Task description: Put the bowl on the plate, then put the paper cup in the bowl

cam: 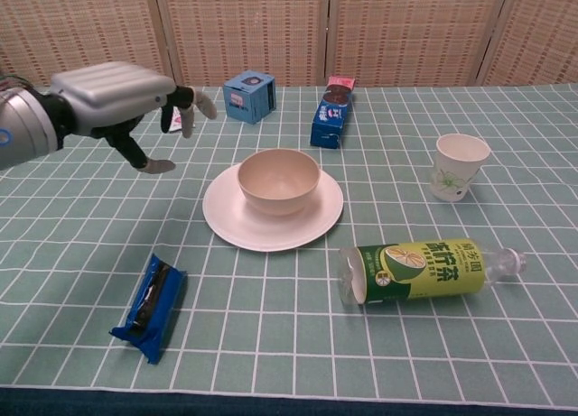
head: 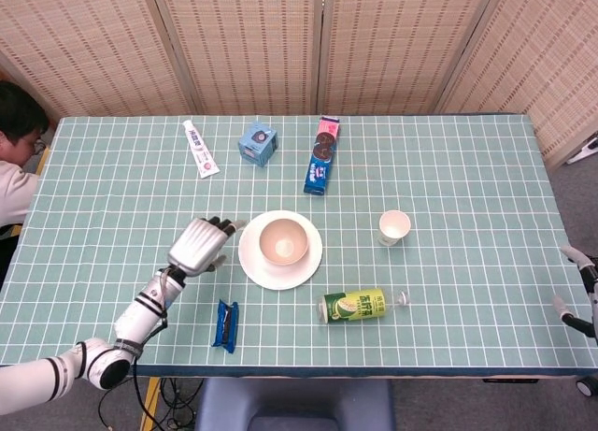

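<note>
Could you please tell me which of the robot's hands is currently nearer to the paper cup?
Hard to call. The left hand hangs open beyond the bowl and plate, far from the paper cup. Of the right hand, only a sliver shows at the table's far right edge.

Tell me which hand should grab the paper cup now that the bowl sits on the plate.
Probably the right. The paper cup stands on the right of the plate, the side the right hand waits on at the table's edge. The empty left hand would have to cross the bowl.
</note>
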Tool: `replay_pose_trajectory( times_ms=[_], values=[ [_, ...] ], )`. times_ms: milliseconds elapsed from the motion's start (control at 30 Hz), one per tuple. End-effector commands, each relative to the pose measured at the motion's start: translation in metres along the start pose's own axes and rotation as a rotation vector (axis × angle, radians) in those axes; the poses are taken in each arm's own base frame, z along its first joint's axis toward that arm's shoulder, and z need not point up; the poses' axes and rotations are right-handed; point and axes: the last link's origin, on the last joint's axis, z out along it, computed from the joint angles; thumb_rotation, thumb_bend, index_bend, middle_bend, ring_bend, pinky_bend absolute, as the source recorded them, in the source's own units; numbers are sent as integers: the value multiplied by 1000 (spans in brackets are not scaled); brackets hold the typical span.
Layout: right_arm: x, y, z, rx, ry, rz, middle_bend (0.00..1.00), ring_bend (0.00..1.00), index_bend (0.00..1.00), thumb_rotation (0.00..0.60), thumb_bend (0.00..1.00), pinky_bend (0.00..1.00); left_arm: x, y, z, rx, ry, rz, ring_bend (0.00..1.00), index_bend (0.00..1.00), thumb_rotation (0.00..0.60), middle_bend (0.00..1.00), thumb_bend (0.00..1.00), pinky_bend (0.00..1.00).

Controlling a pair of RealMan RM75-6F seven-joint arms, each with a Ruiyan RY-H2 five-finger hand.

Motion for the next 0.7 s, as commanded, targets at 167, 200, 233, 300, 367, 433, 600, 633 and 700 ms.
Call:
replay_pose_trajectory(
  times_ms=[167,200,233,300,367,433,600,633,700],
  values=[
    [6,-23,24,100,-55,-33,286,232,173,600,252,303,2,-53,-57,189,27,-36,364,199,600,355,264,509],
    [6,-26,28,115,-61,-37,285,231,172,600,246,303,1,-57,-63,210,29,-43,363,199,600,354,264,507],
    [6,-31,33,132,-72,-43,282,230,170,600,236,303,1,-63,-70,234,32,-49,363,199,600,354,264,507],
    [6,-39,43,158,-89,-49,271,225,148,600,218,303,1,-70,-81,268,34,-51,363,199,600,353,263,507],
    [4,-49,55,186,-102,-53,263,222,101,600,205,303,1,-77,-92,302,44,-51,363,200,600,352,262,507],
    [1,-61,67,215,-115,-65,261,222,24,600,179,303,1,-82,-102,329,53,-55,363,204,600,351,262,506],
    [-11,-92,98,281,-161,-87,217,216,0,600,135,303,1,-87,-120,370,64,-67,363,212,600,351,262,498],
    [-15,-100,106,296,-179,-90,198,210,0,600,120,303,2,-87,-124,375,68,-69,363,216,600,351,262,497],
    [-22,-112,117,318,-206,-105,174,200,0,600,100,304,2,-87,-128,379,69,-72,363,219,600,351,262,497]
  ],
)
